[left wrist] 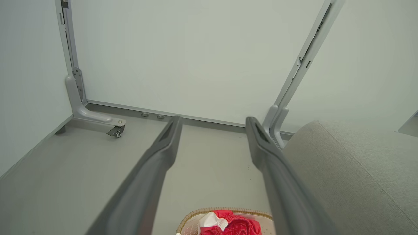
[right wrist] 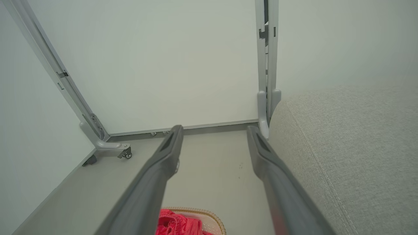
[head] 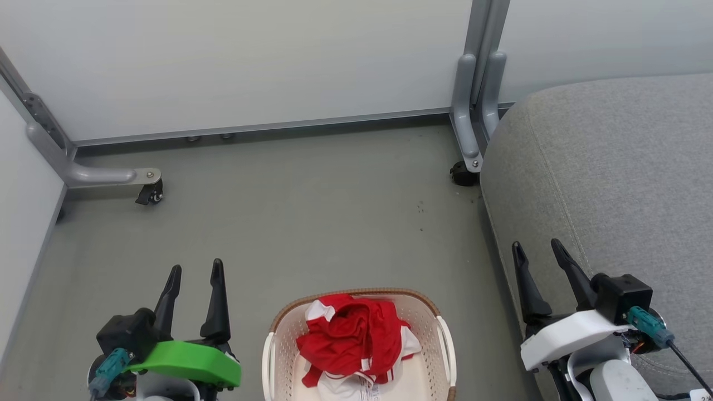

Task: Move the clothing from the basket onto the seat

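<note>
Nearest, at the bottom edge: left pincer [head: 196, 266] and right pincer [head: 537, 245], both spread apart and holding nothing. Between them, below and inward from each, about equally near: the basket [head: 277, 356] on the floor [head: 306, 223], with crumpled red-and-white clothing [head: 348, 334] heaped inside, no clear long axis. Under the right pincer, the grey seat [head: 613, 167]; likely the handier arm for delivery.

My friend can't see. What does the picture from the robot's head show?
A cream-white perforated plastic laundry basket holding crumpled red-and-white sportswear clothing sits on the grey floor, between the robot's open left gripper and open right gripper. A large grey fabric seat cushion lies to the right.
</note>
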